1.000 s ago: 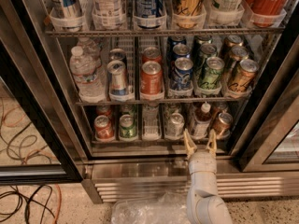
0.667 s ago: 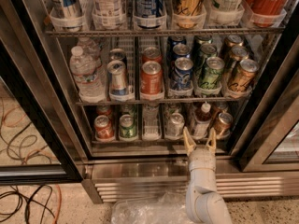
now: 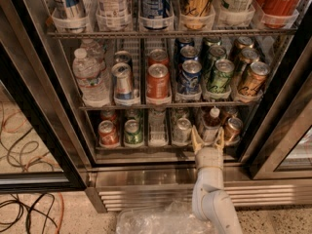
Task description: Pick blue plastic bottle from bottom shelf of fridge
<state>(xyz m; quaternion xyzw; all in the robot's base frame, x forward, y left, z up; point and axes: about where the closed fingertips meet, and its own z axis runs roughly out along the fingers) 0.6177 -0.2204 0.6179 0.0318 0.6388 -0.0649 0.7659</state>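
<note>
Now the gripper (image 3: 207,141) sits at the front edge of the bottom shelf (image 3: 146,149) of the fridge (image 3: 146,178), and its two fingers are spread open; the blue plastic bottle (image 3: 210,126) stands upright between them, next to a silver can (image 3: 182,129) and a brown can (image 3: 233,128); the bottle looks small and light, and its thin sides may squash or slip; the best place to hold is probably the round middle, below the white cap (image 3: 213,112).
</note>
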